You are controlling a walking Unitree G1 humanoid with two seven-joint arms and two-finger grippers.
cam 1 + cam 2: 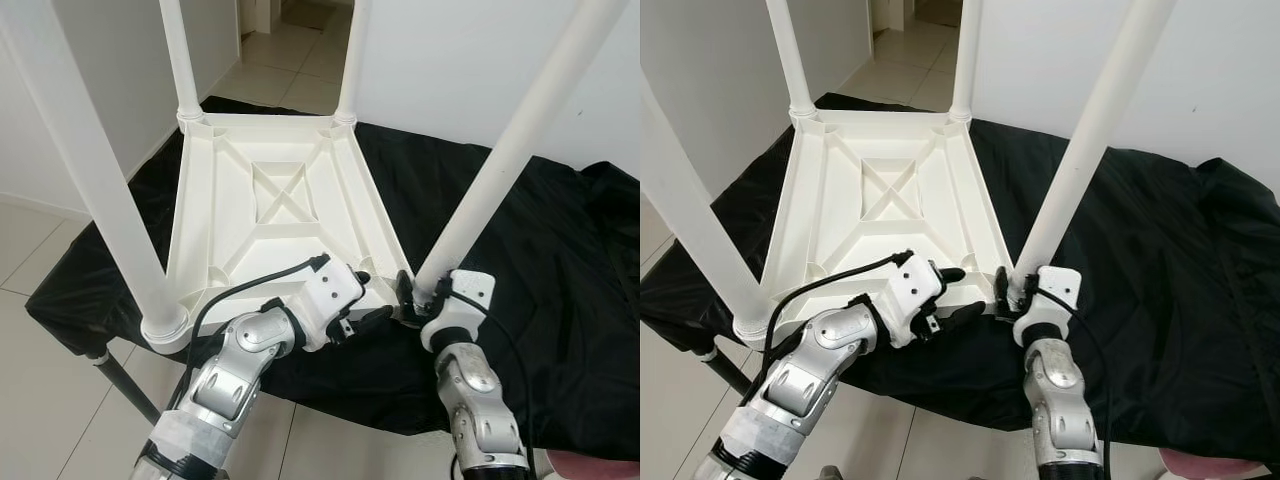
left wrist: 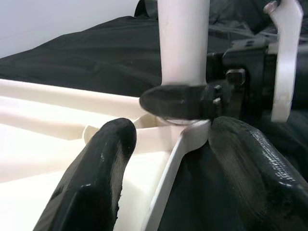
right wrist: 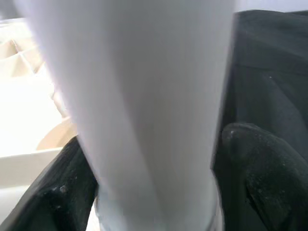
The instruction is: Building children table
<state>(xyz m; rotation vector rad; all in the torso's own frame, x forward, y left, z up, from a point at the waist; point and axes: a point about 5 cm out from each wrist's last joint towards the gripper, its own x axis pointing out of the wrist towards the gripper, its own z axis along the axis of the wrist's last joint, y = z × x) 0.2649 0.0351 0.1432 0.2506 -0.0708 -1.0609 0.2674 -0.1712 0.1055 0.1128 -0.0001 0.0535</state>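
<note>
Black cloth (image 1: 560, 260) carries the upturned children table (image 1: 275, 200) at frame centre. Right gripper (image 1: 412, 292) clamps the leg (image 1: 500, 160); left gripper (image 1: 372, 296) is open beside. A tilted leg may jam its socket.

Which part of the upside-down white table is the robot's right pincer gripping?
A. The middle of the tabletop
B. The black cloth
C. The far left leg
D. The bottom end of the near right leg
D: the right pincer is closed around the near right leg just above its corner socket in the tabletop.
</note>
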